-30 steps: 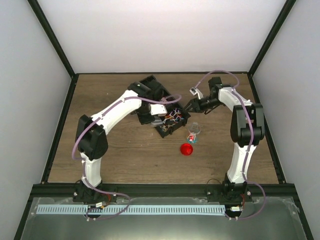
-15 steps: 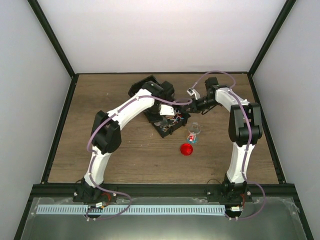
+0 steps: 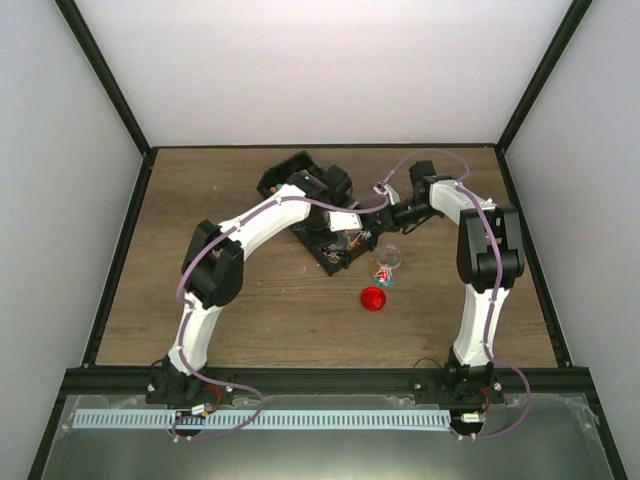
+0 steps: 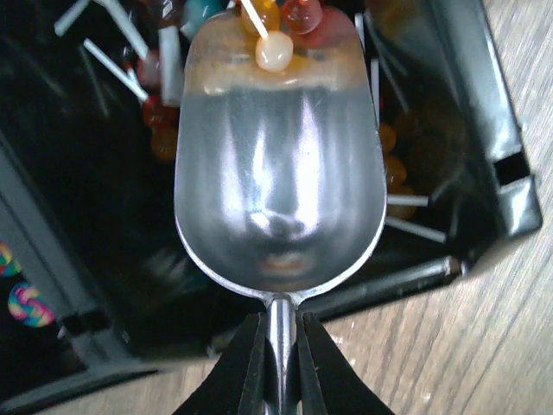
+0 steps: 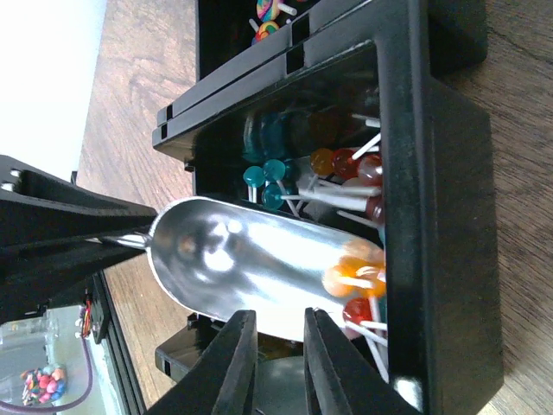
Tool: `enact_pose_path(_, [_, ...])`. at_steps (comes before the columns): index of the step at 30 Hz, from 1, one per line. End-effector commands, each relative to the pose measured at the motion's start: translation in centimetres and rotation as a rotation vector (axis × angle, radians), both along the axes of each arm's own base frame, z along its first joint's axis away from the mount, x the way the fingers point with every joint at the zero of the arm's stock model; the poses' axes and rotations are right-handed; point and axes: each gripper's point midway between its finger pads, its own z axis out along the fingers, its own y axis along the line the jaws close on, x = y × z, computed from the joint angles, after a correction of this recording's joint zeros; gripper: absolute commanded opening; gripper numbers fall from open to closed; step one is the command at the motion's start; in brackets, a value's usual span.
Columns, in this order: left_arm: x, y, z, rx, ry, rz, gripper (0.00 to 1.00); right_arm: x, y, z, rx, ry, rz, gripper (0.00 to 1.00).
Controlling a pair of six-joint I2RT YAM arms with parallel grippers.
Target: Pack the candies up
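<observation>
Left gripper: clenched on the thin handle of the scoop, one finger on each side of the stem. The scoop's bowl points away from my wrist into the black bin, with its hollow side facing the camera. The polished metal shows only blurred reflections.

Candies: round sweets on white sticks, in orange, red, pale and teal, lie heaped in the compartment where the scoop works. A few orange and pale ones rest on the scoop's far lip, and the rest of the bowl is bare. The right wrist view shows the same thing: two or three orange candies at the tip, against the bin's end wall, with teal and red ones packed just beside the scoop.

Swirled candies: rainbow-patterned pieces in a neighbouring compartment, beyond a dividing wall.

Right gripper: it hangs over the compartment where the scoop works, just beside the scoop. A narrow gap shows between its fingers. I cannot tell whether they pinch anything there.

Jar: clear, upright on the table, just beside the bin's corner on my right. A few coloured candies sit at its bottom.

Lid: red and round, flat on the table near the jar and apart from it, towards my bases. Any marking on it is too small to read.
</observation>
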Motion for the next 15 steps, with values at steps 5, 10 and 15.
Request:
enact_pose_path(5, [-0.5,-1.4,-1.2,-0.105,-0.003,0.021,0.04,1.3,-0.1,3.5,-0.02,-0.125,0.01,0.25])
enact_pose_path(10, [-1.0,-0.3,-1.3,-0.084,-0.015,0.009,0.04,3.9,-2.9,5.3,-0.025,-0.171,-0.059,0.35])
enact_pose_path(15, [-0.8,-0.6,-1.3,-0.091,-0.009,0.022,0.04,4.6,-4.1,3.3,-0.094,-0.144,-0.081,0.46])
